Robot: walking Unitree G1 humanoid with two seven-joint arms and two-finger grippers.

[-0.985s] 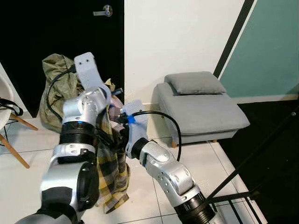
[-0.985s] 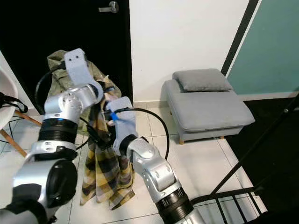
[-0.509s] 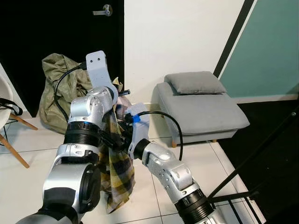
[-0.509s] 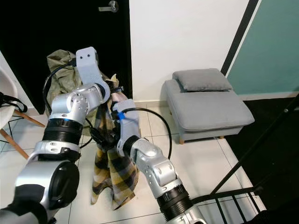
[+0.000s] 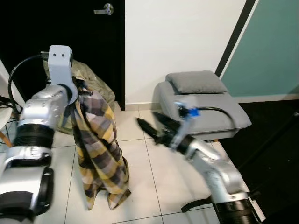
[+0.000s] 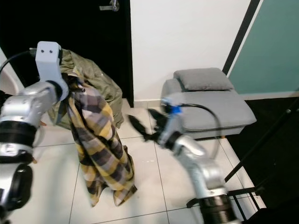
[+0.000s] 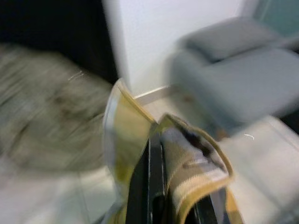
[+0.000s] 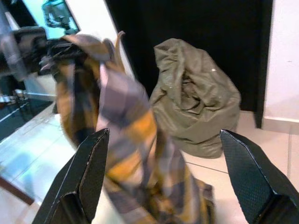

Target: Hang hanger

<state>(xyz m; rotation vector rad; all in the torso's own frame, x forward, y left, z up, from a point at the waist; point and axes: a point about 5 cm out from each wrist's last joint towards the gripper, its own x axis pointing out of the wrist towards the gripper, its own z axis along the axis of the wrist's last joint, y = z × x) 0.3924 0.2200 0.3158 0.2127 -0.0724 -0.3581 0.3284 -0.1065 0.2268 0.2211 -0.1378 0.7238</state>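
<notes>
Jaws: your left gripper (image 7: 156, 186) is clamped on the plaid shirt (image 5: 96, 149), held up w/ hem clear of floor (image 5: 154, 186). Right gripper (image 8: 163, 172) is wide open, near it

We see a white tiled floor (image 5: 140, 186) meeting a white wall (image 5: 177, 42) with a black diagonal stripe (image 5: 233, 37) and a teal panel (image 5: 271, 51). A low grey upholstered seat (image 5: 205, 105) carries a grey cushion (image 5: 196, 82). A black door (image 5: 70, 23) with a silver lever handle (image 5: 103, 9) stands behind a slumped olive-green fabric bag (image 6: 93, 79).
</notes>
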